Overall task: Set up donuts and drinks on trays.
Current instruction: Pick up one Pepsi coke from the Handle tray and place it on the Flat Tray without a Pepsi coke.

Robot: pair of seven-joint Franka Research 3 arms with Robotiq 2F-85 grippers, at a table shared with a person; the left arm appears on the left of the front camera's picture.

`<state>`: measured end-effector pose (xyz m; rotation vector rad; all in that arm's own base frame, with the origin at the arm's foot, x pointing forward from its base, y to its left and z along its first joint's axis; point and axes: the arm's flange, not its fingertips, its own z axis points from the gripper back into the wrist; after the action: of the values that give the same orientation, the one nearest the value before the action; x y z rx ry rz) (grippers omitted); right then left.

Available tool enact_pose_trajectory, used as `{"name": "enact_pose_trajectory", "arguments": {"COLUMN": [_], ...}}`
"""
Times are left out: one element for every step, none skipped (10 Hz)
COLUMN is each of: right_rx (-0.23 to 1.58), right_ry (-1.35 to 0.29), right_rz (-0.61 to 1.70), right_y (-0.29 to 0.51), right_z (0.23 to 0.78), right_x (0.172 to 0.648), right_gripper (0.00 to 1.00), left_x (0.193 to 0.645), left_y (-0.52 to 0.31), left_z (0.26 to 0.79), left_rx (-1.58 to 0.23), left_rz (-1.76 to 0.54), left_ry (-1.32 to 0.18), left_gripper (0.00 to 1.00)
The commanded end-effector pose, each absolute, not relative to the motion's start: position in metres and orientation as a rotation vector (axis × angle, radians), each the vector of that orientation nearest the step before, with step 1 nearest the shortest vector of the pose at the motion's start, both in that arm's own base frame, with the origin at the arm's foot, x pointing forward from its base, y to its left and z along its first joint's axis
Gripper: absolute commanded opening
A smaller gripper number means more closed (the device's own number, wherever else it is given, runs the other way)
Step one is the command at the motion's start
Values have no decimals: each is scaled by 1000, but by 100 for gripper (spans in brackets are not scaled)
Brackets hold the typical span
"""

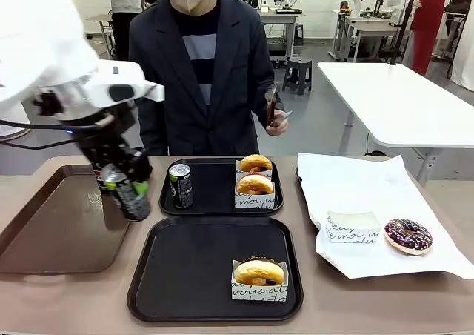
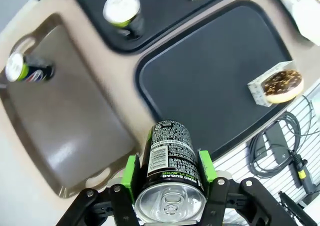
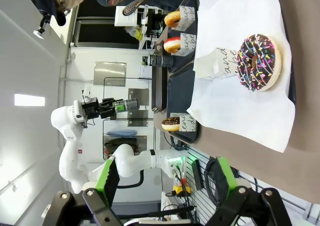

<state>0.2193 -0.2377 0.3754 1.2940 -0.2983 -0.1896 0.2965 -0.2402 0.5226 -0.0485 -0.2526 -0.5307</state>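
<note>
Black can (image 1: 127, 194) sits clamped between the green pads of the left tool (image 1: 122, 190), held tilted in the left of the front view above the brown tray (image 1: 52, 231). The step in hand looks like carrying this drink to the near black tray (image 1: 185, 276), low centre, where one sleeved donut (image 1: 258, 273) already lies. Next comes setting it upright on bare tray floor. The right tool (image 3: 165, 186) hangs wide and empty.
</note>
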Motion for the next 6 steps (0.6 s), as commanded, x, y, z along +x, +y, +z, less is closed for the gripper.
{"name": "enact_pose_trajectory", "arguments": {"right_rx": [1294,1294,1294,1294,1294,1294], "right_ry": [-294,-294,-294,-294,-294,-294], "right_rz": [-174,-174,-174,-174,-174,-174], "right_y": [-238,-238,-238,-238,-238,-238], "right_z": [376,376,376,376,376,376], "right_x": [216,216,216,216,216,216], "right_gripper": [100,100,100,100,100,100], "left_x": [314,316,318,320,322,327], "left_y": [-273,-294,-311,-325,-337,-343], "left_z": [517,513,510,507,503,497], "left_rx": [-60,-48,-33,-19,-13,-6], "left_rz": [-577,-615,-649,-681,-703,-717], "left_ry": [-242,-231,-215,-207,-188,-168], "left_gripper": [58,58,58,58,58,58]}}
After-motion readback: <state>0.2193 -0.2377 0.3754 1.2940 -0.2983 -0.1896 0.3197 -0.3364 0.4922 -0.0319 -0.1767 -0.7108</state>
